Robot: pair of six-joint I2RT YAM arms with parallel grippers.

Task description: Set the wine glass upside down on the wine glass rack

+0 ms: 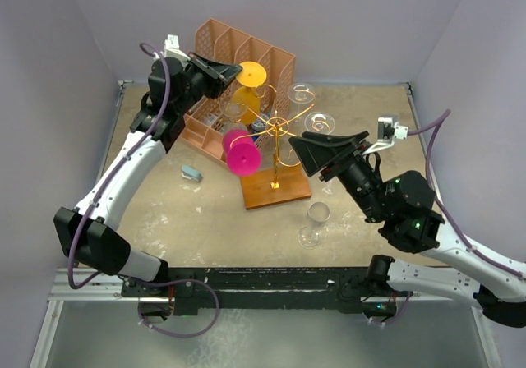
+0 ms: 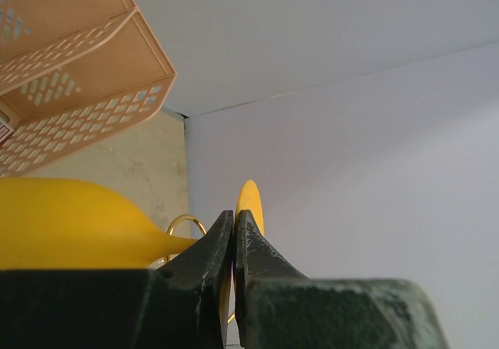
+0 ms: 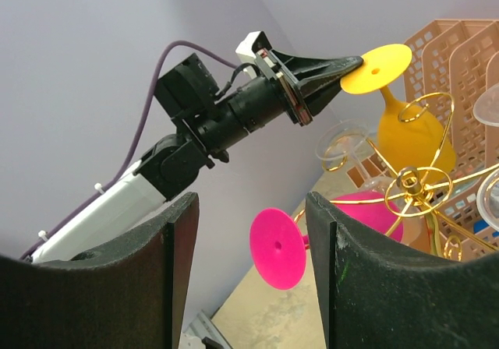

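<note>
A yellow wine glass [image 1: 244,101] hangs upside down, bowl low and foot [image 1: 252,74] on top, over the far left arm of the gold wire rack [image 1: 278,126]. My left gripper [image 1: 237,72] is shut on the rim of that foot [image 2: 251,201]. In the right wrist view the yellow stem [image 3: 387,100] runs close by a gold spiral loop [image 3: 426,109]; I cannot tell whether it sits inside it. A pink glass [image 1: 241,153] and three clear glasses [image 1: 319,123] hang on the rack. My right gripper [image 1: 300,156] stands open beside the rack, nothing between its fingers [image 3: 168,271].
The rack stands on a brown wooden base [image 1: 275,189]. A peach slotted organizer [image 1: 238,52] stands behind it. One clear wine glass [image 1: 314,223] stands upright on the table near the right arm. A small grey object [image 1: 191,172] lies left of the base.
</note>
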